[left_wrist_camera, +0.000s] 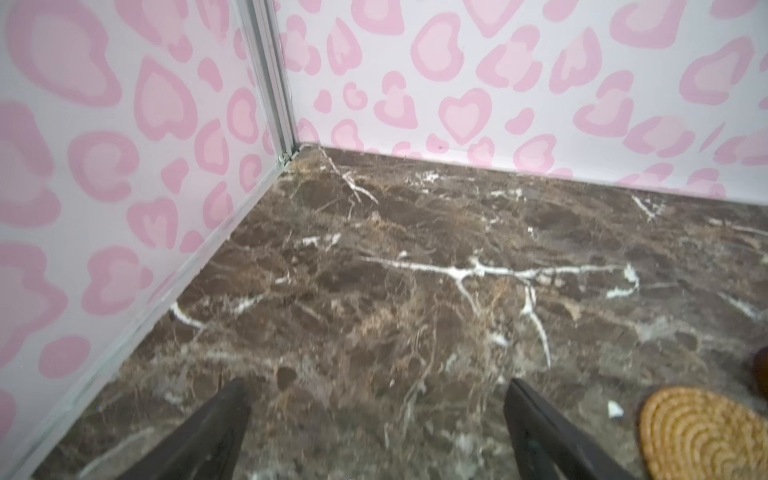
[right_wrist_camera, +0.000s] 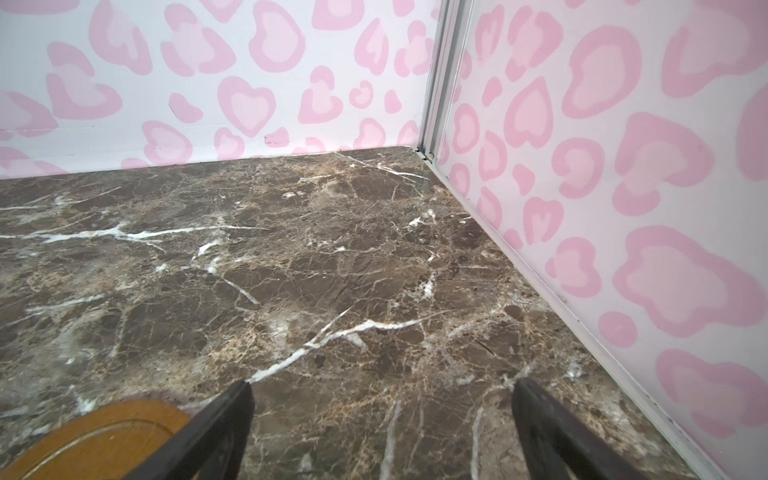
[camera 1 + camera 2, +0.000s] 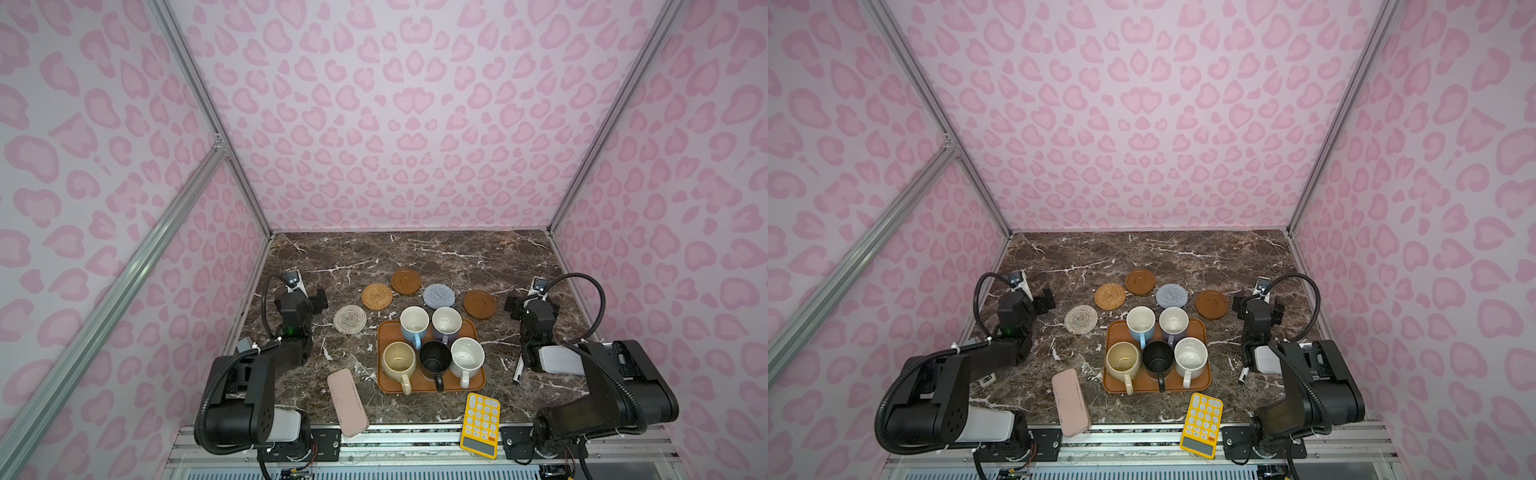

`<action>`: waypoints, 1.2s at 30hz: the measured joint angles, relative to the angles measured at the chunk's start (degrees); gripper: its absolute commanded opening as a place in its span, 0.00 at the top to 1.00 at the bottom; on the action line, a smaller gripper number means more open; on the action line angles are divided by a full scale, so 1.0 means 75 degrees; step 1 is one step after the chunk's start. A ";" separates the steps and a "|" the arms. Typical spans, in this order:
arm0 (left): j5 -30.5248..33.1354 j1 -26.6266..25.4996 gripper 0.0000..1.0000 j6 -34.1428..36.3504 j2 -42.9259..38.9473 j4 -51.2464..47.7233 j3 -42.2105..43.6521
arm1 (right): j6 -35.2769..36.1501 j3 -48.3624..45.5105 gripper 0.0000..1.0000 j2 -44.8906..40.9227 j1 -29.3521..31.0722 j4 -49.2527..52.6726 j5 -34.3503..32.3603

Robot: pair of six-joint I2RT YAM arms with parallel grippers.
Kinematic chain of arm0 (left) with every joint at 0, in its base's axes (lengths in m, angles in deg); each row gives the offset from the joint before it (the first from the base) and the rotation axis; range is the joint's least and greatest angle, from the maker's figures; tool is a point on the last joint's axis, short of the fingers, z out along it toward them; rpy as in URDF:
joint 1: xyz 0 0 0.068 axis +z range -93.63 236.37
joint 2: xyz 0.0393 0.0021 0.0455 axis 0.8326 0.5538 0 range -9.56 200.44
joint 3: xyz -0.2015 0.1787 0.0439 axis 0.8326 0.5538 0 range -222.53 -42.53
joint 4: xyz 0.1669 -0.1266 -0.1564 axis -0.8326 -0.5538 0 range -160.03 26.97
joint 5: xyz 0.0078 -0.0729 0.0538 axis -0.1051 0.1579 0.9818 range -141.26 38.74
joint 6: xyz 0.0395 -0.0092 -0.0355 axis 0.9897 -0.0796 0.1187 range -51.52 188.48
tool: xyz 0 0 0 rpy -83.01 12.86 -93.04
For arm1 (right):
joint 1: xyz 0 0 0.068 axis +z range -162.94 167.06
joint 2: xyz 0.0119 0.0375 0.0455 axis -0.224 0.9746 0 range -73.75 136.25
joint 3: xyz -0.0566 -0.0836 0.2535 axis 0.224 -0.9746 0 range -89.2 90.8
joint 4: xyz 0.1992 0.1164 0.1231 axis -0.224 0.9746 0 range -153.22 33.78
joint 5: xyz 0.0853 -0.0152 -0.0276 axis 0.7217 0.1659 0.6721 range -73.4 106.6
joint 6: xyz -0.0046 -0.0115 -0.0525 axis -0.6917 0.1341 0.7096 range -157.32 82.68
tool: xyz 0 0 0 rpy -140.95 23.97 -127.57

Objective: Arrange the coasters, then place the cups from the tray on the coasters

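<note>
The far strip of the marble table (image 3: 457, 253) lies bare up to the patterned walls (image 3: 415, 124). Both wrist views show open marble ahead of the left gripper (image 1: 378, 386) and the right gripper (image 2: 382, 386), each with its jaws spread wide. Five coasters (image 3: 439, 296) arc just behind the tray (image 3: 385, 332), with narrow gaps between them. On the tray, five mugs (image 3: 435, 357) stand packed almost touching, handles toward the front, leaving little room between them. Strips of bare marble flank the tray. A pink case (image 3: 347, 403) and a yellow calculator (image 3: 480, 424) occupy the front edge, and a marker pen (image 3: 518, 372) lies to the right of the tray.
</note>
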 measured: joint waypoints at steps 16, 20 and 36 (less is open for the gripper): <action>-0.0976 -0.0009 0.03 -0.1947 -0.2192 -0.4185 -0.1929 | -0.1326 0.1376 0.01 -0.3220 0.0096 0.3681 0.1306; -0.1163 -0.0041 0.03 -0.2605 -0.2212 -0.5313 -0.2168 | -0.1915 0.2066 0.05 -0.3159 0.0160 0.4893 0.2136; -0.0845 -0.2226 0.24 -0.3585 0.0560 -0.8413 -0.3322 | -0.1172 0.4905 0.10 -0.1556 0.3311 0.7828 0.2331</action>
